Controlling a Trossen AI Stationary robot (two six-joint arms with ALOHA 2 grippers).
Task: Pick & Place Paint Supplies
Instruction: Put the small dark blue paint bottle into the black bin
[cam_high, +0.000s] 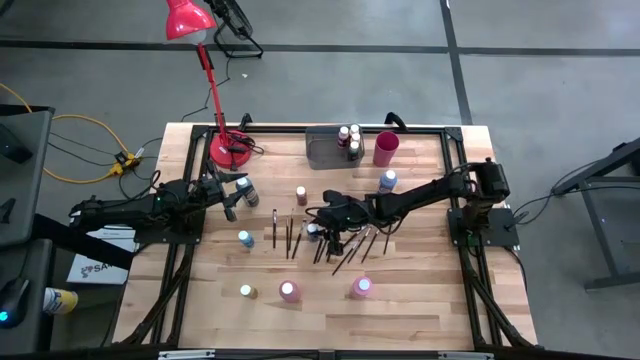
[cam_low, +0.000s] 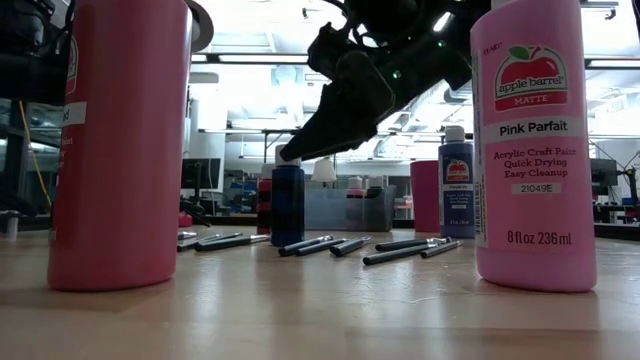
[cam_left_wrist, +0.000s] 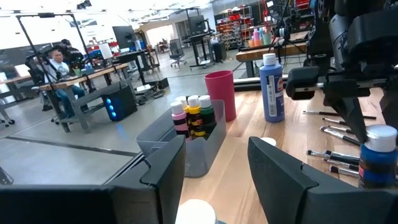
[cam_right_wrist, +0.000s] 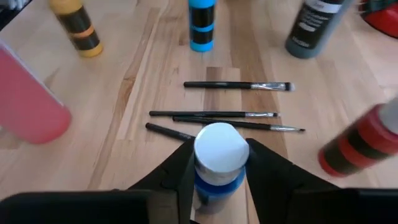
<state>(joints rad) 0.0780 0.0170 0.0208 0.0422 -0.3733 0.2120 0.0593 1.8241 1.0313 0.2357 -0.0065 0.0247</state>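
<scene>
Grey bin (cam_high: 325, 146) holds 4 paint bottles (cam_high: 350, 138).
Right gripper (cam_right_wrist: 217, 165) pinches a white-capped blue bottle (cam_right_wrist: 219, 163); left gripper (cam_left_wrist: 211, 171) spread.

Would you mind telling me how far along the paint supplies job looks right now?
Done: four bottles stand in the grey bin. In hand: the right gripper has its fingers around a white-capped blue bottle among the brushes; the left gripper waits near a dark bottle. Left: the brushes and about seven more bottles on the table.
</scene>
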